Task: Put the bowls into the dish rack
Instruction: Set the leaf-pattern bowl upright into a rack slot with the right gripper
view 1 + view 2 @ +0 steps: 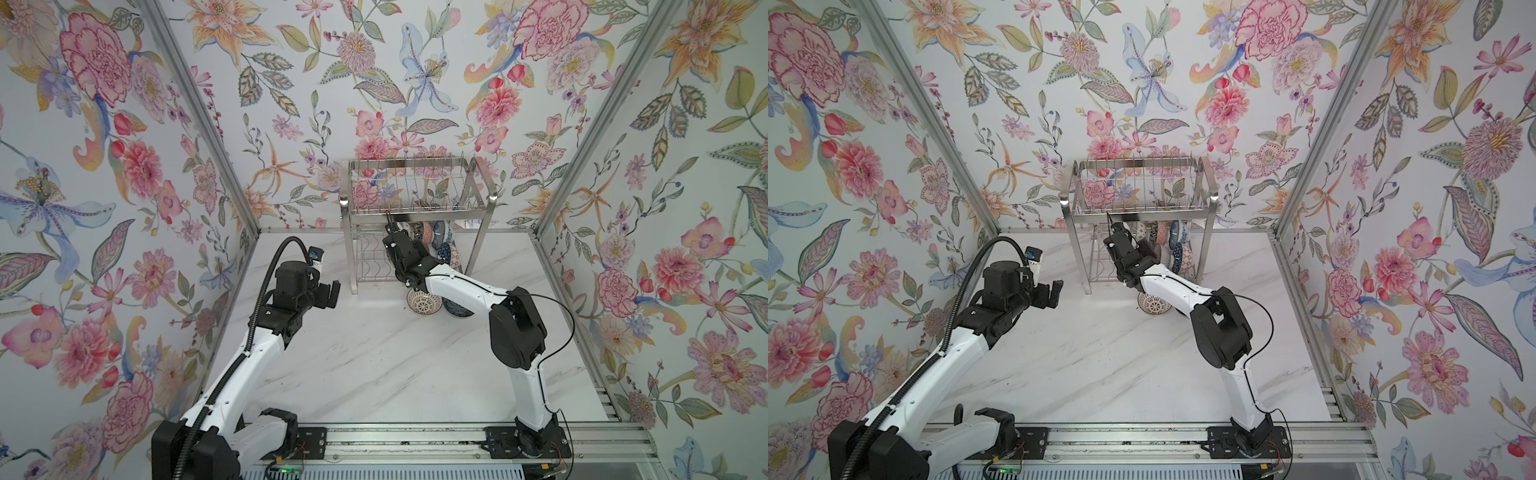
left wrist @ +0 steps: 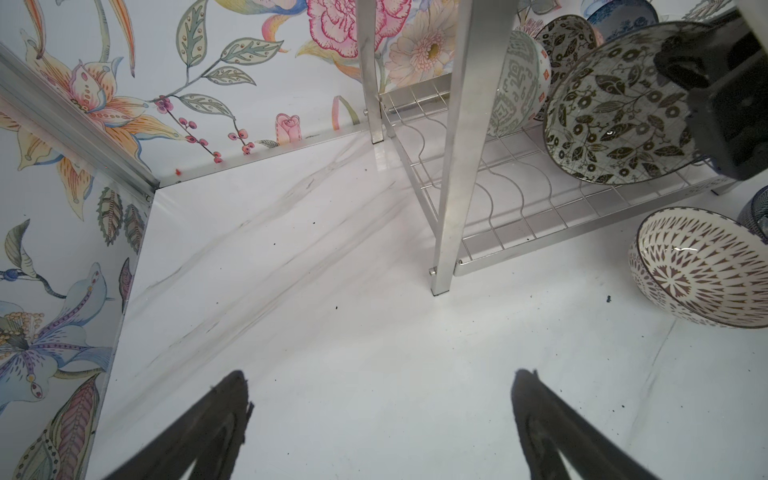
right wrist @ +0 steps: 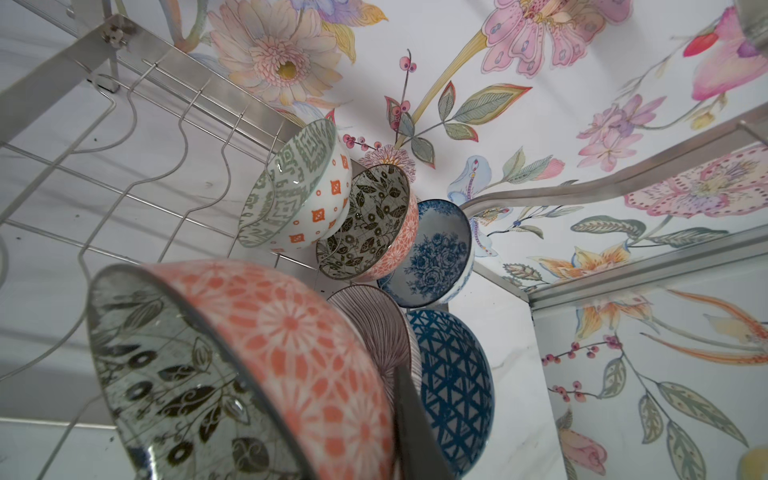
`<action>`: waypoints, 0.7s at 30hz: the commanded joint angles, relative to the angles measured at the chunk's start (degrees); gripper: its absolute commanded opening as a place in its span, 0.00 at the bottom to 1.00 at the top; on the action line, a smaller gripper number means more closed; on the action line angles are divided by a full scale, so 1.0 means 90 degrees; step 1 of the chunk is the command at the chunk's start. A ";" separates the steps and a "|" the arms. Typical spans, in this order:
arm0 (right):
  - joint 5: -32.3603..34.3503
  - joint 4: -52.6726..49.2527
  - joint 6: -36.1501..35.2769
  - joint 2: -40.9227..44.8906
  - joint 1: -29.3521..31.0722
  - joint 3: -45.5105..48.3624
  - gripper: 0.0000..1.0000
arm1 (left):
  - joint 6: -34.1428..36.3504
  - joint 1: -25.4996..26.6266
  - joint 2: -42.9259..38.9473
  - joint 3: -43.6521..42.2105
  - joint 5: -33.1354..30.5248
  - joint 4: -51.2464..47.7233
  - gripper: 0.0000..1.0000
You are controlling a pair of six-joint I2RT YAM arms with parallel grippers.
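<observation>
The left pincer (image 2: 380,415), nearest the lens, gapes wide above the table (image 2: 374,324). The right pincer (image 2: 702,104) is clamped on the rim of a coral bowl (image 3: 291,353), which is tilted on edge at the lower shelf of the dish rack (image 1: 415,199), beside five racked bowls (image 3: 361,220). Two loose bowls (image 1: 424,301) lie on the table before the rack.
</observation>
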State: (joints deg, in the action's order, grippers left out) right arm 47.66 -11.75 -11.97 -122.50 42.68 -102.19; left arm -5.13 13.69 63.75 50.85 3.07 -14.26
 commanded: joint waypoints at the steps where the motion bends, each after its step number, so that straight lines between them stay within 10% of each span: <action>1: 0.0580 0.0027 -0.0323 -0.0227 -0.0089 -0.0465 0.00 | -0.0007 -0.0093 -0.0149 -0.0113 0.0174 0.0120 0.99; 21: 0.1404 0.0495 -0.1603 -0.1759 -0.0213 -0.1660 0.00 | -0.0009 -0.0131 -0.0205 -0.0170 0.0284 0.0139 0.99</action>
State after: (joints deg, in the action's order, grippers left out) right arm 58.06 -9.39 -24.93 -137.38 41.10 -114.34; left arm -5.13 13.21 62.92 49.89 4.51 -13.67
